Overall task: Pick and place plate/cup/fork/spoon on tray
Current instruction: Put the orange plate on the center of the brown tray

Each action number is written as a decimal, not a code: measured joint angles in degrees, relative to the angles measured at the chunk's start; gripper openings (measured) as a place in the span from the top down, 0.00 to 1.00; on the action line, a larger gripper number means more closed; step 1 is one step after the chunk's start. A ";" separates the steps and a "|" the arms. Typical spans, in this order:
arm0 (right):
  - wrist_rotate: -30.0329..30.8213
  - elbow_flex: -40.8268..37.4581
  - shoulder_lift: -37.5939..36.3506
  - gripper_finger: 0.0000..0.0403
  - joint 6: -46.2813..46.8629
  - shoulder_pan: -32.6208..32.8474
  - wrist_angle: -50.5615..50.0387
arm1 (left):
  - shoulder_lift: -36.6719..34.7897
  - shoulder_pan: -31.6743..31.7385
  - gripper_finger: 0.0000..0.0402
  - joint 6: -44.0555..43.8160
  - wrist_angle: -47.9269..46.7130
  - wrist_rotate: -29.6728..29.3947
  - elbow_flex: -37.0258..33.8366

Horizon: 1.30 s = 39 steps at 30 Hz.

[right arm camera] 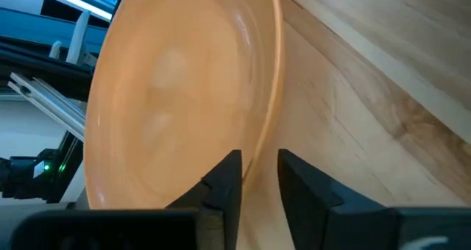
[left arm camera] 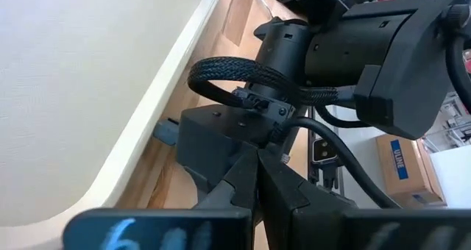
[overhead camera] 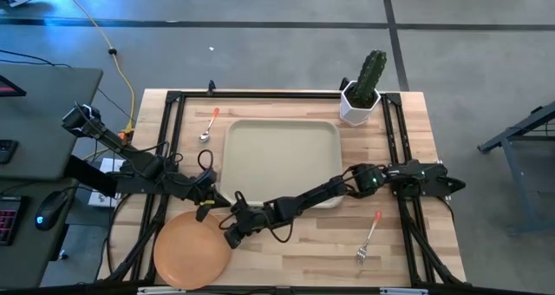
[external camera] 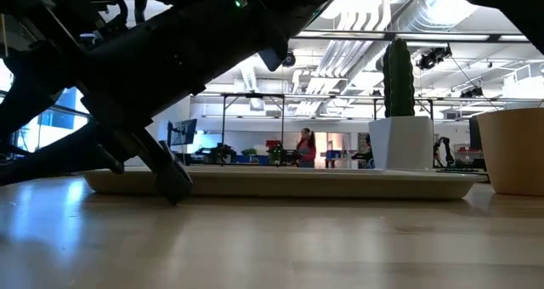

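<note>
Reaching across the front of the surface (overhead camera: 303, 260), the right arm stretches from its base on the right side to the plate (overhead camera: 192, 251), which lies flat at the front left corner, partly over the surface's front edge. The right tool (overhead camera: 232, 234) sits at the plate's right rim; from the right wrist view its two dark fingers (right arm camera: 221, 184) stand narrowly apart with the plate's (right arm camera: 176, 95) edge running between them, so the fingers straddle the rim, though I cannot tell whether they press on it.

The left tool (overhead camera: 208, 201) hovers just beside the right one, near the front left corner of the tray (overhead camera: 282, 163), above the plate's upper edge. Its own fingers appear only as dark shapes at the bottom of the left wrist view, and I cannot tell how far apart they are; that view mostly shows the right arm's wrist and a corner of the tray (left arm camera: 96, 81).

The tray lies in the middle of the surface with nothing in it. The spoon (overhead camera: 209, 126) lies just off the tray's back left corner. The fork (overhead camera: 369, 238) lies well apart, at the front right. A white pot with a green cactus (overhead camera: 362, 90) stands at the back right corner. In the low view the cup (external camera: 513, 150) stands at the right edge.
</note>
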 joint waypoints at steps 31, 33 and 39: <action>-4.95 0.36 1.55 0.97 -6.83 -0.24 5.82 | 0.00 -0.02 0.99 -2.96 -0.07 1.74 0.00; -4.57 0.95 1.55 0.97 -7.38 0.02 5.48 | 0.00 -0.04 0.99 -3.47 -0.06 2.05 0.00; -1.45 2.62 0.13 0.99 -9.02 0.60 2.82 | -0.09 -0.02 0.99 -5.73 0.17 3.23 0.00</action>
